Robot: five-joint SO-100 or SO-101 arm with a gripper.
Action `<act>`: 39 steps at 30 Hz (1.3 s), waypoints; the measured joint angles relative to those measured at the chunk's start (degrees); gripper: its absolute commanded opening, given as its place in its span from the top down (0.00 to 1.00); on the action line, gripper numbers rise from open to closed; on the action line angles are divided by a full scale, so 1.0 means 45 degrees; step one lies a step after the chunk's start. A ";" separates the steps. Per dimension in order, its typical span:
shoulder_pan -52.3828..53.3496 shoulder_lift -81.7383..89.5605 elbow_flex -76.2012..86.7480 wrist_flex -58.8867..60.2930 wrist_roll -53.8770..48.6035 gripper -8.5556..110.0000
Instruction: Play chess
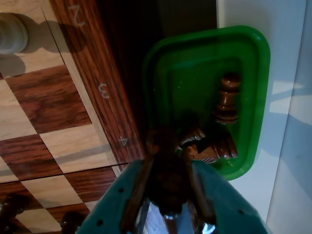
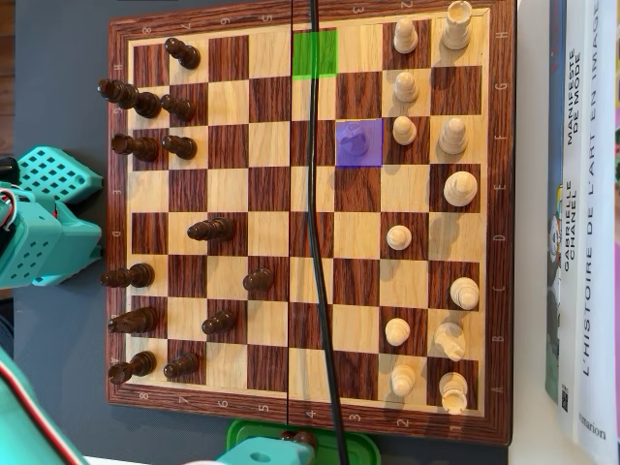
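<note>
While the tool [image 1: 168,195] hangs over the green tray [image 1: 253,97] just off the chessboard's [image 2: 310,412] near edge in the overhead view, its fingers are clamped on a dark chess piece [image 1: 165,170]. 3 more dark pieces [image 1: 226,97] lie in the tray beyond it. Books [image 2: 581,213] flank the bench's right edge.

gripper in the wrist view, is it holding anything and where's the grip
Yes: the gripper holds a dark chess piece above the green tray, jaws closed on its sides. Which part of the piece is gripped cannot be told; it is blurred.
</note>
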 measured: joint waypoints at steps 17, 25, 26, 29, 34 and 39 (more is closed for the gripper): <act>-0.0137 0.0000 0.0000 0.0000 0.0000 0.81; -0.0566 0.1875 0.0000 0.0039 0.0000 0.81; -0.0645 0.2285 0.0020 0.0039 0.0000 0.81; -0.0996 0.3691 0.0664 0.0039 0.0000 0.81; -0.2305 0.6406 0.3086 0.0039 0.0000 0.81; -0.3906 0.9336 0.6367 0.0039 0.0879 0.81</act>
